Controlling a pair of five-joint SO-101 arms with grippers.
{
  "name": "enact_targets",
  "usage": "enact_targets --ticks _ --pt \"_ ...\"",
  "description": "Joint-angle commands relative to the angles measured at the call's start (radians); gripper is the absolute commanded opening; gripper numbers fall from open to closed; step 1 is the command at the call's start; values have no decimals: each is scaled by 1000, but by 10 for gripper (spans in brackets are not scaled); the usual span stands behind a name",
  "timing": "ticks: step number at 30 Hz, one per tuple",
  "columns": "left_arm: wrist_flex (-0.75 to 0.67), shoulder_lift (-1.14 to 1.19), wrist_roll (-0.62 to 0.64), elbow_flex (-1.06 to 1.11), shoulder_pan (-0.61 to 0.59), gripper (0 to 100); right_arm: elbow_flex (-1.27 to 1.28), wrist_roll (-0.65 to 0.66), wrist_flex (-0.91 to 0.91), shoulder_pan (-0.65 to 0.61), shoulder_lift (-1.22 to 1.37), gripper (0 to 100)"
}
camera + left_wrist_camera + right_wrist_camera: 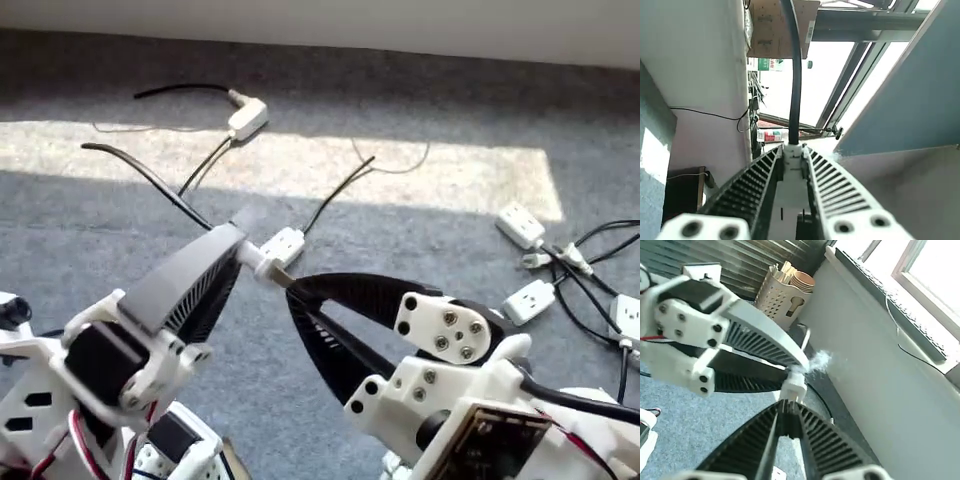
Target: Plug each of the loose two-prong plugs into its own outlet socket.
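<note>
My left gripper [250, 255] is raised over the carpet and shut on a white two-prong plug [791, 182], whose black cable [796, 75] runs out past the fingertips. My right gripper [290, 283] comes in from the other side with its black fingers together, pinching the front end of that same plug [793, 384]. Tip meets tip above the carpet. Just behind them a white outlet socket [283, 243] lies on the carpet, its thin black lead trailing away to the back.
Another white socket [247, 118] with a cable lies at the back left. At the right are three more sockets [520, 225] [528, 300] [628, 315] among tangled black leads and small loose plugs [537, 261]. A sunlit band [300, 160] crosses the grey carpet.
</note>
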Motion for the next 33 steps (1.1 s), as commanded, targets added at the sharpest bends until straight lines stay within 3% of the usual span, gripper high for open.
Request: enact_targets --ticks 1,7,18,26,33 --pt "-109 -71 -6 90 16 7 54 15 -50 59 15 8" --pt "-157 -71 -6 133 13 7 300 15 -231 101 5 8" --pt "-155 -71 -6 133 8 7 255 -6 -236 87 -283 8" --pt "-157 -71 -6 133 7 7 255 -29 -203 -137 -196 8" --pt "-158 -71 -6 133 7 7 262 -28 -205 -157 -159 8"
